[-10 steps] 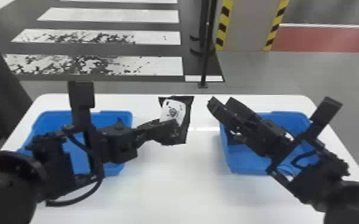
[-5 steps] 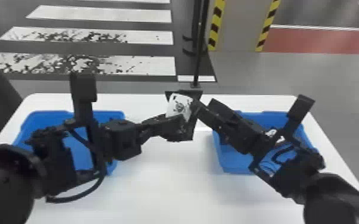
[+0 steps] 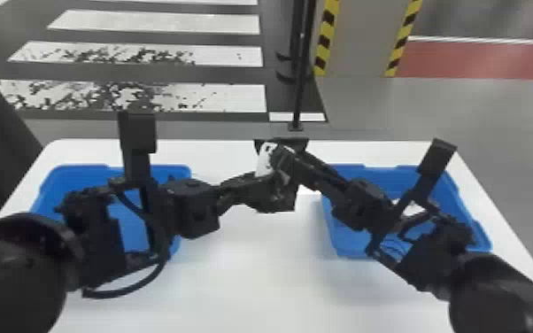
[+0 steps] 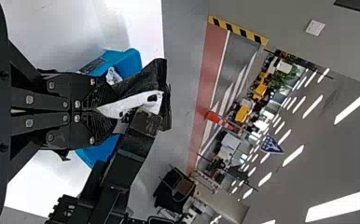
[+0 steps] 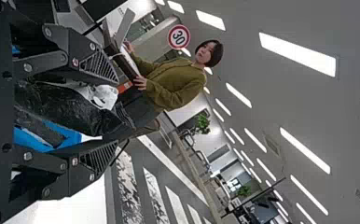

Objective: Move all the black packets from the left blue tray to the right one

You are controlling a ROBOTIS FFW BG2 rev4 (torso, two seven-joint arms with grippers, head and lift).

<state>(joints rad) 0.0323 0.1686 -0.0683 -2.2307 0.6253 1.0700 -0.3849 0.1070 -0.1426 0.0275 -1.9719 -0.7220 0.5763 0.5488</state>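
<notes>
Meeting over the white tabletop (image 3: 252, 283) in the head view, the left claw (image 3: 262, 191) and the right claw (image 3: 282, 160) both had their tips at one black packet (image 3: 288, 195) with a white patch (image 3: 264, 163) on it. The packet was up in the gap between the two trays, near the far edge. The left blue tray (image 3: 79, 170) lay partly hidden behind the left arm, and the right blue tray (image 3: 354, 250) sat partly behind the right arm, with something white (image 3: 407, 207) showing inside it. Past the tabletop were a floor with broad white stripes (image 3: 168, 22) and a thin dark post (image 3: 299, 88). In the left wrist view, the left claw (image 4: 104, 109) was closed on the packet, pinching it by one end, while the rest stuck out past the tips. One dark finger (image 4: 145, 122) of the right claw overlapped the packet close to the white patch. In the right wrist view, the right claw (image 5: 115, 112) was spread, with the packet lying between its two fingers and reaching back toward the base of the claw. Part of the white patch was next to one finger, and a round red-rimmed sign (image 5: 172, 38) and bright ceiling lamps (image 5: 297, 53) were visible farther off.
</notes>
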